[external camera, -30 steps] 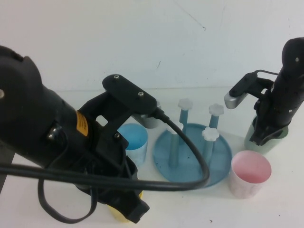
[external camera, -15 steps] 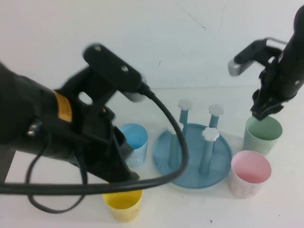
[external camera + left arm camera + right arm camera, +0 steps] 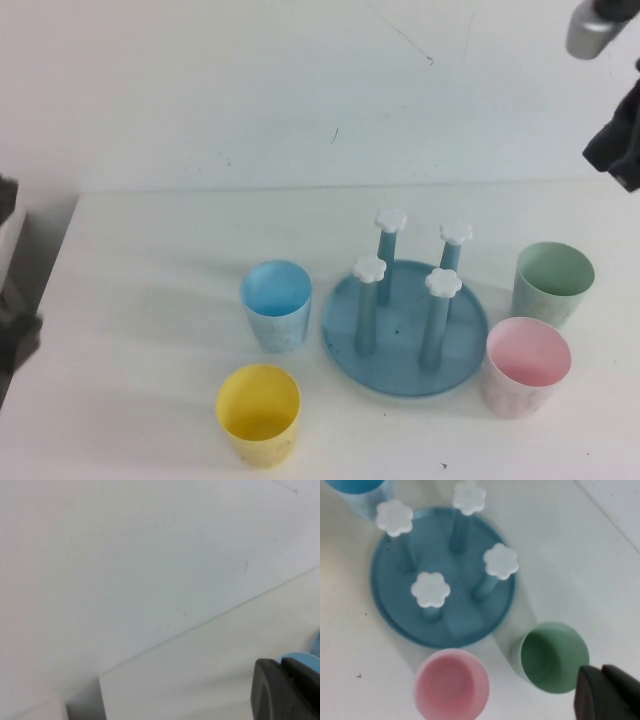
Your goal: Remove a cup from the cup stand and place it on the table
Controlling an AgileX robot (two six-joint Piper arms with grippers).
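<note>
Mint-green cup: it is seen upright and mouth up on the counter, at the right of the frame in the high view, just beside the cup stand and just above the pink cup. Nothing is seen inside it, and no gripper touches it.

Cup stand: it is placed at the centre right of the high view. Its four pegs with white flower caps are all bare, and no cup is carried on them.

Pink cup: it is found at the lower right, near the rim of the stand; its inside is empty.

Light blue cup: it is placed left of the stand, mouth up, empty.

Yellow cup: it is placed at the lower centre-left, mouth up, empty.

Right gripper: it is seen at the upper right edge, raised well above the mint-green cup. Its fingers are clenched, with nothing between them.

Left gripper: only a dark part is shown at the lower right of the left wrist view. Its fingers are clenched, with nothing between them.
</note>
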